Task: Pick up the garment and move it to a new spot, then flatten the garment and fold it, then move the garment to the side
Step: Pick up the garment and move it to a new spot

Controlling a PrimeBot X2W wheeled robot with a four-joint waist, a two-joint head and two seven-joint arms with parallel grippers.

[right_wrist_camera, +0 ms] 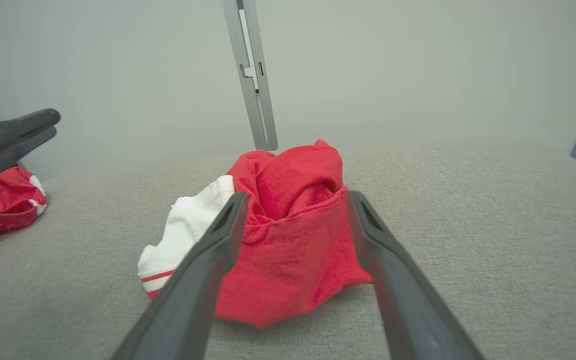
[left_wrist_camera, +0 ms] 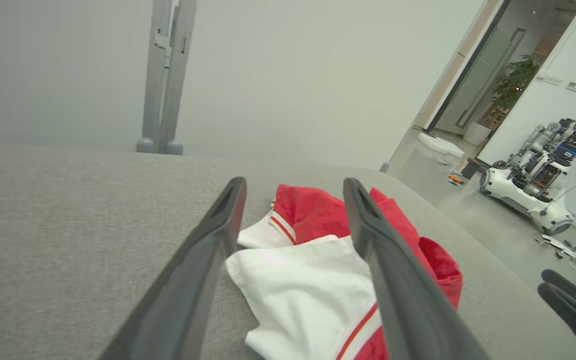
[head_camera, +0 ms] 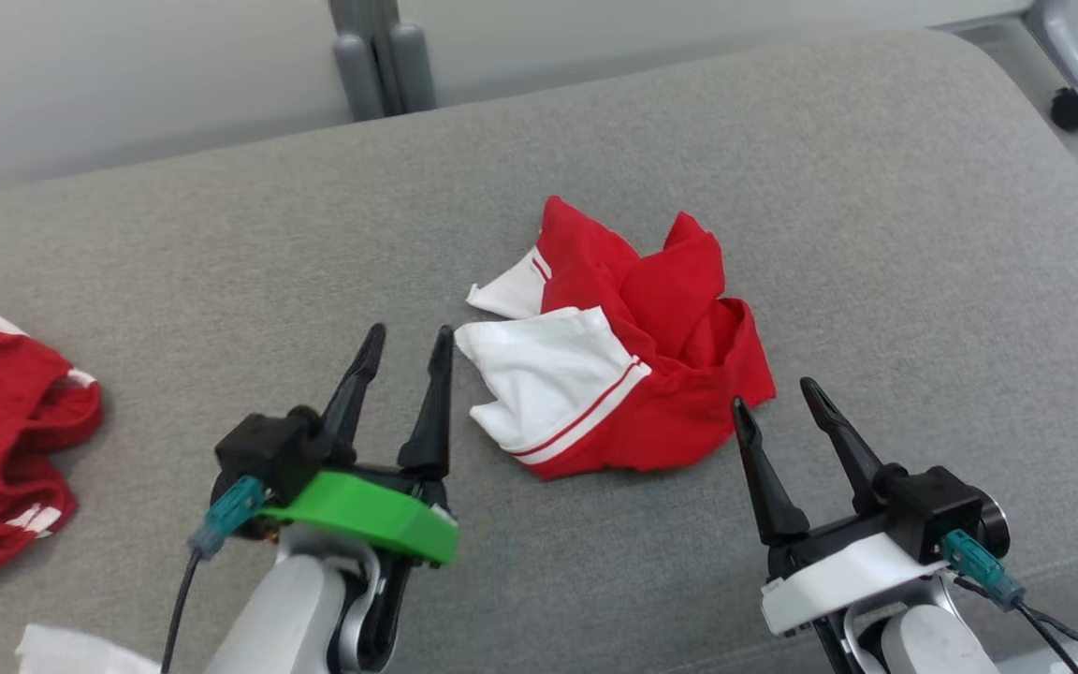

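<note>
Crumpled at the centre of the head view, on the grey pad (head_camera: 221, 234): garment (head_camera: 623, 346), red with white panels. At lower left: left gripper (head_camera: 410, 332), fingers spread, nothing pinched, tips just beside the white edge. At lower right: right gripper (head_camera: 773, 394), likewise spread and empty, just beside the red hem. At far left: red cloth (head_camera: 6, 421).

Head view high above grey cushion (head_camera: 221, 262); wrist views low, close; garment (head_camera: 661, 309) common to all
</note>
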